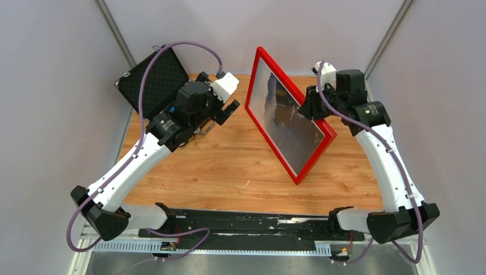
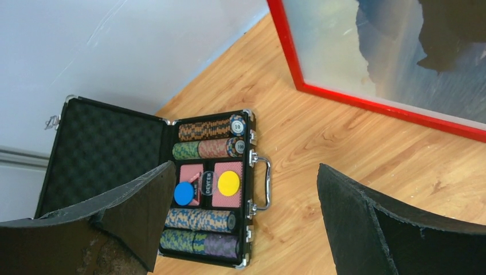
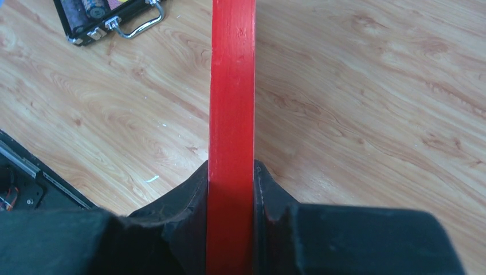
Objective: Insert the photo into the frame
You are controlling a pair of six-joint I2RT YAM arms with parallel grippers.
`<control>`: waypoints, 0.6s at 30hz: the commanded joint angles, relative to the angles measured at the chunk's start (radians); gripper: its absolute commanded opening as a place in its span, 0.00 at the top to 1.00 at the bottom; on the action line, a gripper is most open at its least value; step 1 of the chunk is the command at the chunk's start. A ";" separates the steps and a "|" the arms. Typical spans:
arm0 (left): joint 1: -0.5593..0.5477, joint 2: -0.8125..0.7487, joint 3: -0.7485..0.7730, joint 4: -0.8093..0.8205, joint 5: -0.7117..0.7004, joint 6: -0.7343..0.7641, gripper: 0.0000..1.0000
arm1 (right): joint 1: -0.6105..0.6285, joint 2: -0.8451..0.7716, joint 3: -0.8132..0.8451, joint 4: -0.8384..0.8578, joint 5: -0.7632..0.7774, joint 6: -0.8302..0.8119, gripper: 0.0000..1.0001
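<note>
- Black pads of the right jaws: clenched on the red frame, one pad on each face of its thin edge, with no gap showing on either side
- Frame edge in the right wrist view: runs straight out from between the jaws and away over the table
- Frame, position: centre-right of the table, standing tilted; its raised long edge is the one gripped, and its opposite long edge appears to rest on the wood
- Frame, long axis: from the far middle of the table slanting toward the near right, seen from above
- Frame, facing: bright red face and pane turned toward the left arm
- Photo: no loose print visible on the table; the frame opening holds a pale surface with dark patches, and I cannot tell whether it is the print or a reflection in the pane
- Left jaws: released, spread wide, grasping nothing, hovering over the far left of the table
- Left jaws to frame: near its far lower corner, on the red-face side, not touching
- Nearer arm: the right, already holding the frame; the left is free
- Judgement: any further move turns on the gripped upper edge acting as the hinge line, with the left arm placed to meet the open face
- Black case: lid open, foam-lined, at the far left corner, below the left jaws
- Poker chips: in rows inside the case, with a blue and a yellow disc lying on top
</note>
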 commanded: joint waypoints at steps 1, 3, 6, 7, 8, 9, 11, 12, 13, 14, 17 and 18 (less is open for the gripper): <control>0.009 -0.063 -0.024 0.077 0.013 -0.031 0.00 | -0.043 -0.066 -0.050 0.147 -0.021 0.095 1.00; 0.010 -0.067 -0.035 0.076 0.011 -0.030 0.00 | -0.070 -0.068 -0.079 0.165 -0.041 0.116 1.00; 0.011 -0.067 -0.048 0.074 0.012 -0.031 0.00 | -0.118 -0.065 -0.102 0.190 -0.068 0.158 1.00; 0.011 -0.067 -0.052 0.075 0.012 -0.031 0.00 | -0.135 -0.064 -0.105 0.197 -0.079 0.170 1.00; 0.011 -0.069 -0.060 0.076 0.013 -0.031 0.00 | -0.148 -0.062 -0.111 0.203 -0.089 0.183 1.00; 0.011 -0.070 -0.064 0.077 0.014 -0.033 0.00 | -0.163 -0.059 -0.114 0.206 -0.102 0.194 1.00; 0.011 -0.071 -0.076 0.079 0.014 -0.034 0.00 | -0.180 -0.052 -0.122 0.210 -0.127 0.214 1.00; 0.011 -0.073 -0.083 0.080 0.015 -0.034 0.00 | -0.187 -0.049 -0.127 0.211 -0.132 0.220 1.00; 0.011 -0.073 -0.086 0.081 0.016 -0.036 0.00 | -0.193 -0.045 -0.129 0.211 -0.140 0.225 1.00; 0.012 -0.073 -0.091 0.082 0.018 -0.037 0.00 | -0.201 -0.040 -0.130 0.211 -0.146 0.230 1.00; 0.013 -0.071 -0.100 0.085 0.023 -0.041 0.00 | -0.228 -0.032 -0.131 0.211 -0.171 0.251 1.00; 0.013 -0.068 -0.102 0.085 0.023 -0.042 0.00 | -0.239 -0.030 -0.131 0.211 -0.183 0.261 1.00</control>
